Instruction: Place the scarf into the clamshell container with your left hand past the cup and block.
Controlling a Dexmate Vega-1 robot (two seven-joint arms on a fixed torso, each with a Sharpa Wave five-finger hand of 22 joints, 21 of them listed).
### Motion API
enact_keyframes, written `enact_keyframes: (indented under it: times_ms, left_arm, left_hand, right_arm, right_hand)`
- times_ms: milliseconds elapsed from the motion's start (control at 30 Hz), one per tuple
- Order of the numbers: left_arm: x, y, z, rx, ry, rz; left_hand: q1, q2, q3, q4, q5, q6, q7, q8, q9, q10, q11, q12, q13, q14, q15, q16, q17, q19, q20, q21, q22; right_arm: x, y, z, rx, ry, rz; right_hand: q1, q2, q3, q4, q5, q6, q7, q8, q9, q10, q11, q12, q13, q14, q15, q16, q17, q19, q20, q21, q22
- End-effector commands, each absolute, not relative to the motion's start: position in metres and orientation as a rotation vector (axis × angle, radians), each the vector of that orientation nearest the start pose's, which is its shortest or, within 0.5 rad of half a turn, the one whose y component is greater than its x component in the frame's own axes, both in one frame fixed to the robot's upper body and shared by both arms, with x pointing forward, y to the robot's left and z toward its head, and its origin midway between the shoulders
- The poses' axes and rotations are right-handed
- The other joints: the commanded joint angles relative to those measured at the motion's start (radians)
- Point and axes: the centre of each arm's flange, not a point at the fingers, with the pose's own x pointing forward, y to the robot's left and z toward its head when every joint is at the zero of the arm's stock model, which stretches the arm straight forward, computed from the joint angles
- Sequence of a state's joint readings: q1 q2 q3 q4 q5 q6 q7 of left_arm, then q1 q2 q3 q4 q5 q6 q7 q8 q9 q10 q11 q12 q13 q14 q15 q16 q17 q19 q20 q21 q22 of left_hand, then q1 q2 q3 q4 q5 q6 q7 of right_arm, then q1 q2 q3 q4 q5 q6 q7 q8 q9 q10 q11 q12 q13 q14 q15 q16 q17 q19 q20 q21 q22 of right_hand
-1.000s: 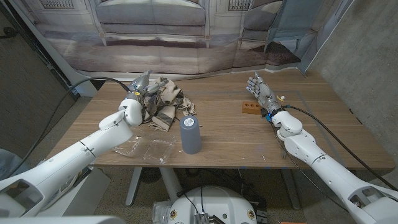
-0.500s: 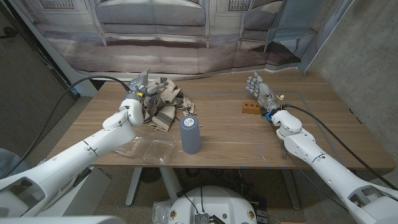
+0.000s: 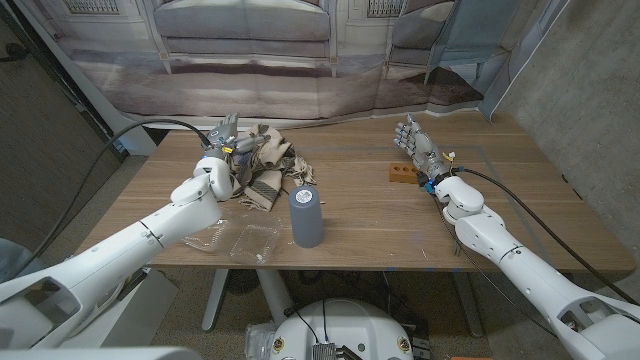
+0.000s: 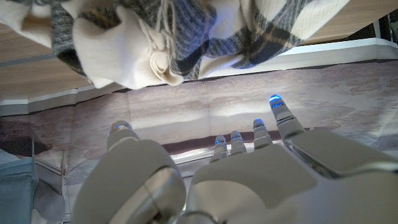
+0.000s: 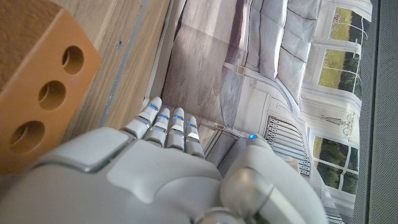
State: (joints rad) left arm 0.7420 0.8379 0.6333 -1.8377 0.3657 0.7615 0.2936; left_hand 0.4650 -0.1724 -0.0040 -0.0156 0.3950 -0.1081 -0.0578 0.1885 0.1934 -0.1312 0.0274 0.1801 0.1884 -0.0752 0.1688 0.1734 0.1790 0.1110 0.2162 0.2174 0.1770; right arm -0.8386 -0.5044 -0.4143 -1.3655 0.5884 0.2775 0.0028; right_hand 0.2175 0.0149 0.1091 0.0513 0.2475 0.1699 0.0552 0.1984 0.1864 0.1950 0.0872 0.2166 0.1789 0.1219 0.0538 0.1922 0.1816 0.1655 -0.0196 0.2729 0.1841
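Scarf (image 3: 268, 168) bunched upper left of the frame, my left hand (image 3: 228, 143) spread empty beside it, clamshell container (image 3: 240, 238) lower left by the cup (image 3: 306, 217) — my worry: trailing fabric tips that cup.

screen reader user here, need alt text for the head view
The robot's left hand hovers open at a crumpled plaid scarf on a wooden table. Nearer stand a grey cup and clear clamshell container; the right hand waits beside an orange block.
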Motion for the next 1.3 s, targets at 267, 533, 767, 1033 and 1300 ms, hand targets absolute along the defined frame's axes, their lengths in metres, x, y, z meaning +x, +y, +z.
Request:
enact_keyframes:
  times_ms: [267, 533, 767, 1033, 1300]
  left_arm:
    - [0.605, 0.301, 0.034, 1.293, -0.278, 0.507]
    - [0.604, 0.293, 0.025, 1.320, -0.258, 0.523]
    - [0.612, 0.290, 0.011, 1.336, -0.227, 0.503]
    - [0.618, 0.291, 0.003, 1.336, -0.225, 0.495]
    - [0.630, 0.286, -0.001, 1.332, -0.218, 0.469]
  left_hand:
    - [0.006, -0.003, -0.019, -0.007, -0.002, -0.035, -0.003, -0.004, 0.002, -0.006, 0.004, 0.010, 0.004, -0.018, 0.003, 0.001, 0.003, 0.003, 0.003, -0.012, 0.000]
    - [0.008, -0.001, -0.025, -0.009, -0.002, -0.036, -0.002, -0.002, 0.002, -0.007, 0.001, 0.012, 0.003, -0.024, -0.003, 0.002, 0.003, 0.000, 0.003, -0.015, 0.000]
    - [0.011, 0.001, -0.028, -0.010, -0.002, -0.036, -0.002, 0.000, 0.002, -0.007, -0.002, 0.013, 0.003, -0.029, -0.005, 0.003, 0.003, -0.002, 0.003, -0.017, 0.000]
    - [0.016, 0.004, -0.033, -0.013, -0.001, -0.032, -0.002, 0.004, 0.002, 0.000, -0.009, 0.018, 0.003, -0.030, -0.010, 0.005, 0.003, -0.009, 0.003, -0.021, 0.000]
    - [0.020, 0.007, -0.038, -0.016, 0.000, -0.023, -0.005, 0.008, 0.002, 0.005, -0.013, 0.021, 0.003, -0.034, -0.015, 0.007, 0.004, -0.017, 0.003, -0.025, 0.000]
  right_arm:
    - [0.640, -0.255, -0.023, -0.003, -0.637, 0.252]
    - [0.635, -0.259, -0.026, -0.010, -0.638, 0.255]
    - [0.629, -0.264, -0.027, -0.009, -0.646, 0.247]
    - [0.625, -0.267, -0.027, -0.013, -0.640, 0.245]
    - [0.623, -0.269, -0.024, -0.018, -0.639, 0.245]
  right_hand:
    - [-0.008, 0.001, -0.006, 0.001, 0.000, 0.009, -0.002, 0.001, 0.002, 0.011, -0.005, 0.002, 0.004, 0.013, 0.001, 0.001, 0.003, 0.009, 0.001, -0.009, 0.001]
    - [-0.008, 0.002, -0.007, 0.000, 0.000, 0.010, -0.003, 0.001, 0.002, 0.013, -0.005, 0.002, 0.004, 0.014, 0.002, 0.000, 0.003, 0.010, 0.001, -0.011, 0.001]
    - [-0.009, 0.002, -0.008, 0.000, 0.000, 0.010, -0.004, 0.000, 0.002, 0.013, -0.005, 0.002, 0.004, 0.014, 0.001, 0.000, 0.003, 0.010, 0.001, -0.012, 0.001]
    - [-0.010, 0.002, -0.009, 0.000, 0.000, 0.012, -0.006, 0.001, 0.002, 0.015, -0.004, 0.002, 0.004, 0.015, 0.002, 0.000, 0.003, 0.011, 0.002, -0.014, 0.001]
    - [-0.011, 0.002, -0.010, 0.000, 0.000, 0.011, -0.006, 0.000, 0.002, 0.017, -0.002, 0.002, 0.004, 0.015, 0.002, 0.000, 0.003, 0.011, 0.002, -0.016, 0.001]
